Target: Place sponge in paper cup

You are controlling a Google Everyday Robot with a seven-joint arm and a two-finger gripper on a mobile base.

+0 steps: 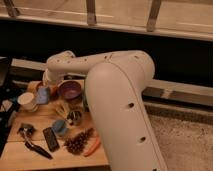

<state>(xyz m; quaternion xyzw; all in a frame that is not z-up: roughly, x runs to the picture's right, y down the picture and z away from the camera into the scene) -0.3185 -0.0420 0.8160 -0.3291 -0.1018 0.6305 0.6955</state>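
The blue-grey sponge [42, 94] hangs at the end of my white arm, with my gripper [45, 88] shut on it, well above the wooden table's back left part. The white paper cup [26, 100] stands upright immediately left of the sponge and slightly lower in the picture. The sponge is beside the cup's rim, not inside it. My wrist hides most of the gripper's fingers.
A purple bowl [70, 90] sits right of the sponge, with an orange thing between them, partly hidden by my gripper. Nearer the front lie a round blue object [59, 127], a pine cone [79, 142], an orange piece [92, 147] and black tools [50, 139]. My bulky arm [117, 100] covers the table's right side.
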